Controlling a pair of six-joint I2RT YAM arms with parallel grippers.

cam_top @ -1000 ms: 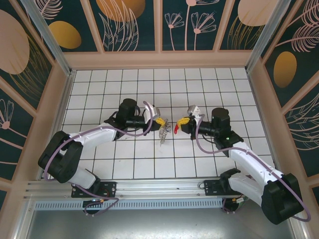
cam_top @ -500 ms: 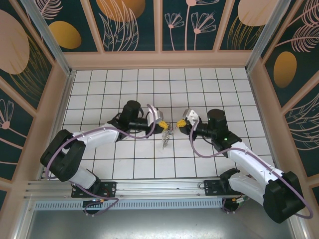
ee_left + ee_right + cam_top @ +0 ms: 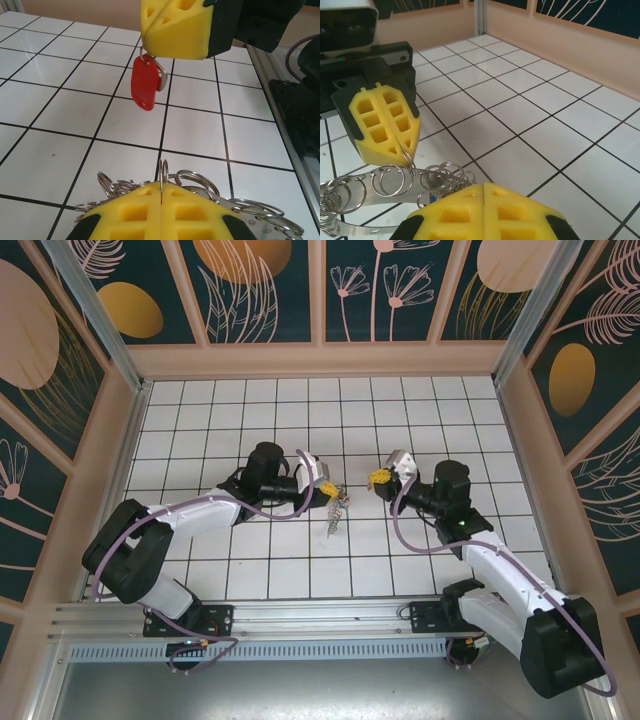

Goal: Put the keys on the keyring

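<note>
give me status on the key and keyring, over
Left gripper shut on keyring. Right gripper shut on red key, which dangles facing the rings, apart, not yet threaded. Nothing between them.

White tiled floor (image 3: 300, 570), floral teal walls (image 3: 262, 300)

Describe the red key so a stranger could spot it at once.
On the white tiled table, find the right tool near the middle. Hanging from its yellow fingers is the red key. It is the one red piece, clear of the silvery keyring in the left tool.
</note>
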